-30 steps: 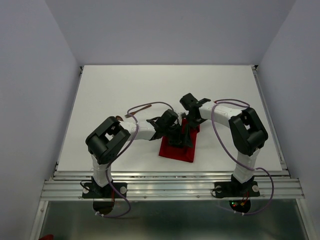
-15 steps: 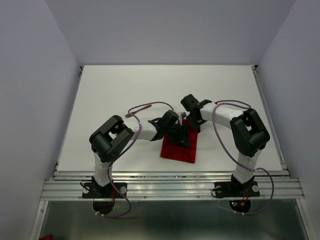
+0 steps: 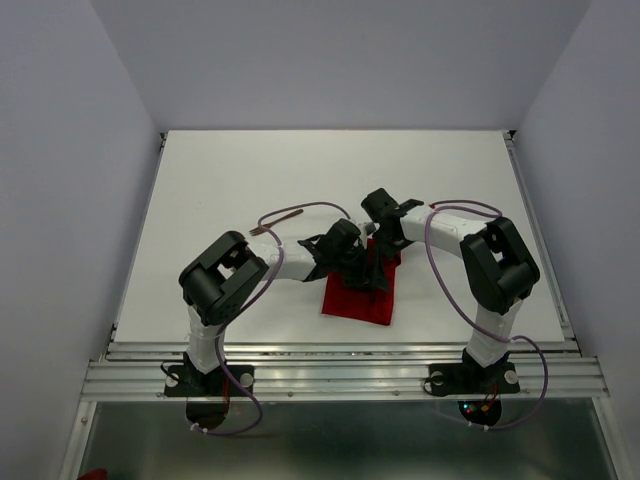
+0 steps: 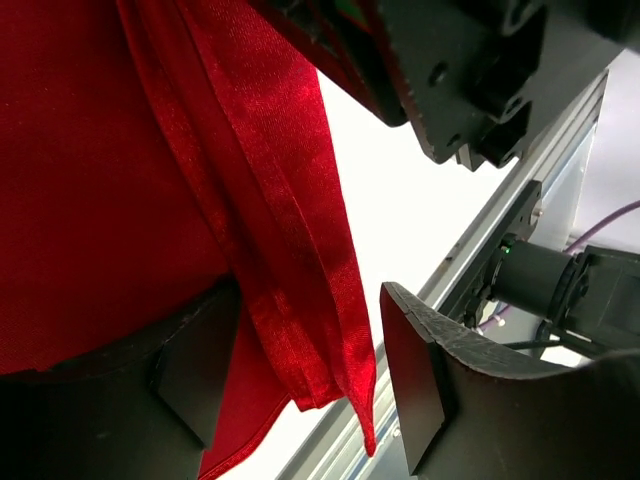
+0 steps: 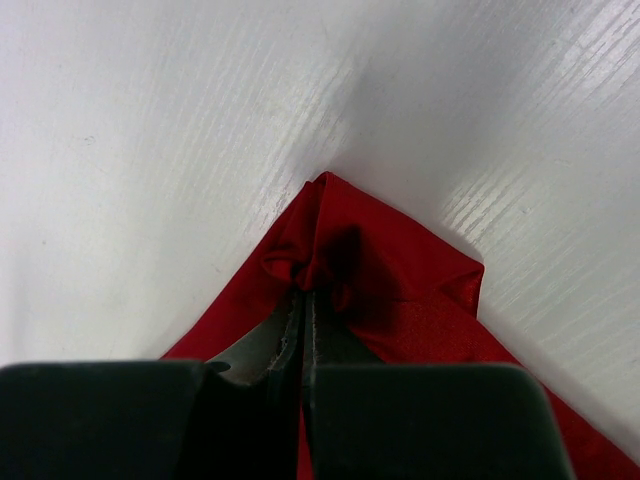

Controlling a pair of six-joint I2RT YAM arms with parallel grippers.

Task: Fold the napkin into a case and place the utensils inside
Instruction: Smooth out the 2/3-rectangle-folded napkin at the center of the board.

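On your table (image 3: 220, 180) the napkin (image 3: 358, 300) lies part-folded between the arms, so folding is probably the step in hand; your right gripper (image 5: 303, 300), pressed together, pinches its far corner; your left gripper (image 4: 305, 340) stands spread around a loose hem; next, close there and fold across.

Nothing to read here as far as I can see: no lettering, labels, logos or numbers on the napkin (image 3: 358, 300) or the table (image 3: 250, 180). A small green light glows near the right base, but there's no text with it.
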